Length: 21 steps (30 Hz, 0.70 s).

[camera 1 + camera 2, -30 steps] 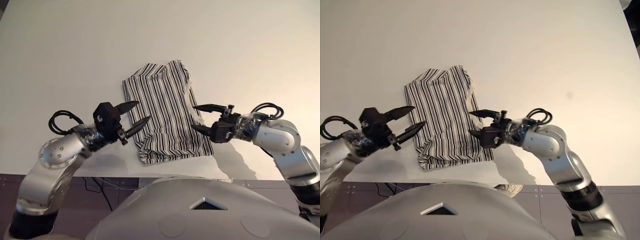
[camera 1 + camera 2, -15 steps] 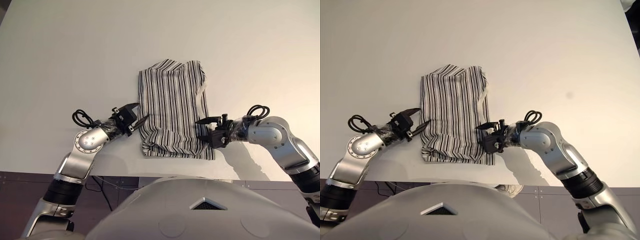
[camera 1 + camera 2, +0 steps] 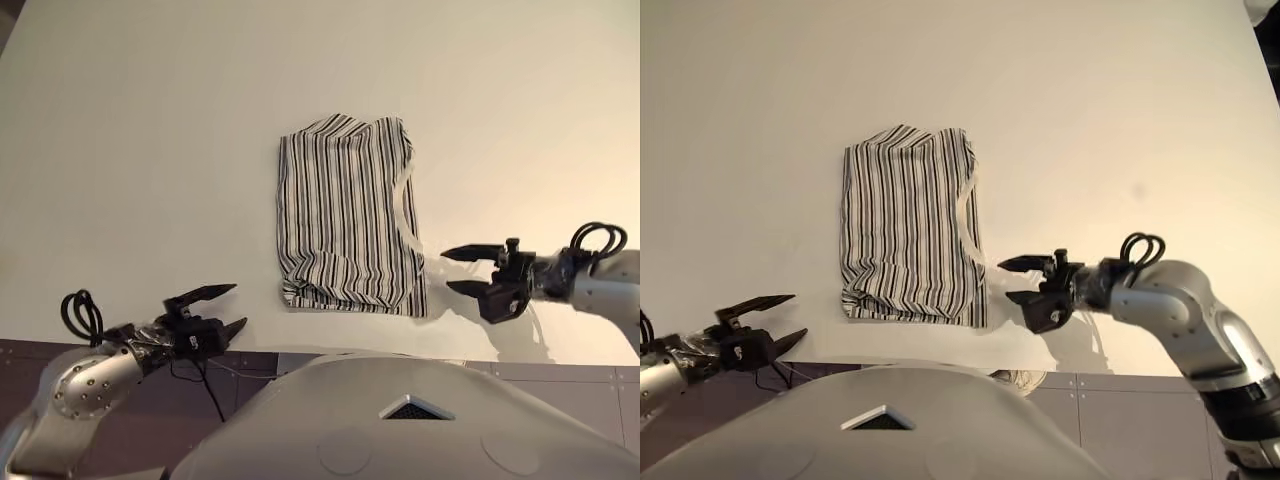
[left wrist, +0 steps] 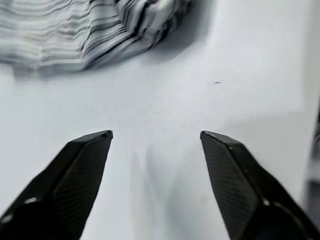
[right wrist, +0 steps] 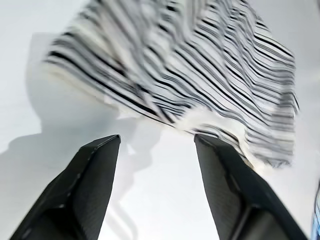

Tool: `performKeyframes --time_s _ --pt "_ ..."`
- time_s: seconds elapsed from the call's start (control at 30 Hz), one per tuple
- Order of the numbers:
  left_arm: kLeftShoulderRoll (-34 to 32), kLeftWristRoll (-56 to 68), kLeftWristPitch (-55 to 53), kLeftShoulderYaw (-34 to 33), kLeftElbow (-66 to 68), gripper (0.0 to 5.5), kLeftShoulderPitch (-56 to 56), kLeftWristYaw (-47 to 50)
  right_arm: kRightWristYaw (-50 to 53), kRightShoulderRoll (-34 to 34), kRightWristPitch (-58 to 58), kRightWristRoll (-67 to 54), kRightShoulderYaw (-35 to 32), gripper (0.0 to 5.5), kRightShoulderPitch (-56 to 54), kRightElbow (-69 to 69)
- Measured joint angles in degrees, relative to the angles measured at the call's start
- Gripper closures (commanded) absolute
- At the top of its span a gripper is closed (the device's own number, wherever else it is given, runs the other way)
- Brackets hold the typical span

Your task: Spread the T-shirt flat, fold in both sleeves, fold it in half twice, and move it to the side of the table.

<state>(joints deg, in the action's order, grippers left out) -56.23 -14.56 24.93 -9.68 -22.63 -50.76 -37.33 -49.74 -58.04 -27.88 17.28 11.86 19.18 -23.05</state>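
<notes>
The black-and-white striped T-shirt (image 3: 345,212) lies folded into a tall rectangle on the white table (image 3: 150,150), its near end close to the front edge. My left gripper (image 3: 220,308) hangs open at the table's front edge, left of the shirt's near corner and apart from it. My right gripper (image 3: 452,271) is open just right of the shirt's near right corner, holding nothing. The left wrist view shows the shirt's edge (image 4: 100,30) beyond open fingers (image 4: 80,165). In the right wrist view the folded shirt (image 5: 200,65) lies ahead of the open fingers (image 5: 95,170).
The table's front edge (image 3: 520,358) runs just below both grippers, with dark floor and a cable (image 3: 205,385) beneath it. Bare white tabletop stretches left, right and behind the shirt.
Both grippers have drawn back from the shirt's near corners, the left one down and left to the table edge, the right one out to the right. The shirt has shifted right and lies straighter.
</notes>
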Motion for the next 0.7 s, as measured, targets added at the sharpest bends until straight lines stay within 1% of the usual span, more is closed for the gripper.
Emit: performKeyframes --time_s 0.07,0.13,0.3,0.43,0.47,0.57,0.63,0.67,0.7 --pt "-0.3 -5.0 4.9 4.3 4.2 1.96 8.8 1.5 4.0 3.3 -3.6 4.6 3.2 2.78 1.5 1.6" --pt "1.6 -8.6 7.3 8.4 5.6 1.96 14.4 3.0 6.1 5.4 -7.1 7.5 5.8 2.78 -0.6 3.5" --pt "2.9 -9.2 9.9 13.2 6.2 1.96 17.2 4.2 7.7 7.9 -9.0 9.7 8.4 2.78 -6.4 7.3" --pt "2.9 -8.7 12.2 16.5 6.3 1.96 18.0 4.1 8.0 7.9 -10.0 9.8 9.3 2.78 -9.9 10.0" --pt "2.9 -8.7 12.8 16.9 6.7 2.13 18.4 4.1 8.0 7.9 -10.1 9.7 9.7 2.78 -10.4 10.3" --pt "2.8 -8.8 14.4 19.0 8.1 2.58 20.0 4.2 7.8 8.1 -11.0 9.4 11.5 3.21 -11.6 10.4" --pt "2.8 -8.8 15.6 20.3 9.2 3.03 20.7 4.2 7.3 8.1 -12.4 9.2 13.1 3.68 -11.6 10.5" --pt "2.8 -8.8 15.9 20.7 9.4 3.13 20.8 4.2 7.1 8.0 -12.8 9.0 13.5 3.79 -11.6 10.6" --pt "2.8 -8.8 16.0 21.0 9.7 3.40 20.8 4.3 7.0 8.0 -13.2 8.9 13.7 4.07 -11.6 10.8"
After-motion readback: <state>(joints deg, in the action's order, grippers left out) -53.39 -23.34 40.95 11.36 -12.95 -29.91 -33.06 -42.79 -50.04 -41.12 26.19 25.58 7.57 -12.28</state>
